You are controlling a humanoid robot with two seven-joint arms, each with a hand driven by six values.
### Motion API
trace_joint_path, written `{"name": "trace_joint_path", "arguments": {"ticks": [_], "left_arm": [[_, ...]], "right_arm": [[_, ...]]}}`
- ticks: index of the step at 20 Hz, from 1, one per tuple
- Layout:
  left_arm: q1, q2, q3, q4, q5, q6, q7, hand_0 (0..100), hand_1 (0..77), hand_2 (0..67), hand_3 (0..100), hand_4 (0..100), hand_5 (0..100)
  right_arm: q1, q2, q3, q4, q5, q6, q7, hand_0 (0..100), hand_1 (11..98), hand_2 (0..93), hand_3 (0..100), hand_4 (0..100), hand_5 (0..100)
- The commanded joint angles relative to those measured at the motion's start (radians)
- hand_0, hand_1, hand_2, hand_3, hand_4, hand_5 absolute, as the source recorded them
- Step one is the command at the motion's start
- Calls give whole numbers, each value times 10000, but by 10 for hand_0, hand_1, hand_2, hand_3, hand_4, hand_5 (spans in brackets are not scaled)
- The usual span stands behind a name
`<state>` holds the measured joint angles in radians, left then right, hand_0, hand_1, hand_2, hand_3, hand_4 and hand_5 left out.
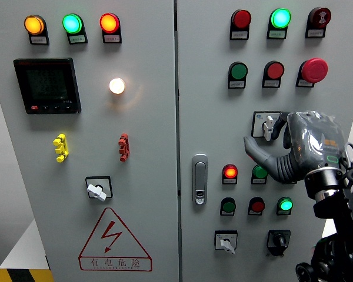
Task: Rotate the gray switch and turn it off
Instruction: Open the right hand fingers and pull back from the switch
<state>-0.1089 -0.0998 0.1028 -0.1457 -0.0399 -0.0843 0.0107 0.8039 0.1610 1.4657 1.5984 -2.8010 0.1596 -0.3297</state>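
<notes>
- Gray switch [269,125] sits on the right-hand panel [212,88], below the green button [238,71] and red button [274,70]
- Right hand [294,147] is at the switch, fingertips beside its lever; firm grip appears unlikely, though the knuckles hide the contact
- Step in hand: grasping
- Next move calls for a wrist rotation to off, then release
- Left hand not seen

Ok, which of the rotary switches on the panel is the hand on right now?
The right hand is at the gray switch on the right door, below the green and red buttons. The other three rotary switches sit lower on the panel, none near the hand.
</notes>
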Motion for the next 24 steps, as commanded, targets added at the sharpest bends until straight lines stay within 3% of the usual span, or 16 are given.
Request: {"name": "trace_joint_path", "arguments": {"ticks": [1, 7, 17, 19, 20, 23, 24], "left_arm": [[0, 1, 0, 0, 0, 0, 0, 339, 0, 123, 223, 119, 122], [0, 1, 0, 0, 0, 0, 0, 338, 0, 123, 223, 119, 122], [0, 1, 0, 0, 0, 0, 0, 339, 0, 123, 223, 119, 122], [0, 1, 0, 0, 0, 0, 0, 339, 0, 123, 223, 119, 122], [0, 1, 0, 0, 0, 0, 0, 339, 0, 123, 223, 119, 122], [0, 1, 0, 0, 0, 0, 0, 339, 0, 123, 223, 119, 122], [0, 1, 0, 0, 0, 0, 0, 339, 0, 123, 223, 119, 122]], "right_arm": [[-17, 0, 23, 46, -15, -16, -1, 0, 313, 468, 897, 1000, 981], [-170, 0, 69, 368, -15, -16, -1, 0, 316, 459, 896, 1000, 978], [-1166, -15, 207, 1579, -15, 0, 106, 0, 319, 425, 873, 1000, 954], [-1274, -15, 268, 1779, -15, 0, 137, 0, 318, 406, 879, 839, 994], [-1320, -15, 269, 1901, -15, 0, 198, 0, 318, 396, 871, 780, 964], [-1565, -15, 330, 2300, -15, 15, 534, 0, 318, 366, 703, 591, 798], [-1672, -15, 345, 2453, -31, 15, 658, 0, 320, 352, 612, 487, 686]]}}
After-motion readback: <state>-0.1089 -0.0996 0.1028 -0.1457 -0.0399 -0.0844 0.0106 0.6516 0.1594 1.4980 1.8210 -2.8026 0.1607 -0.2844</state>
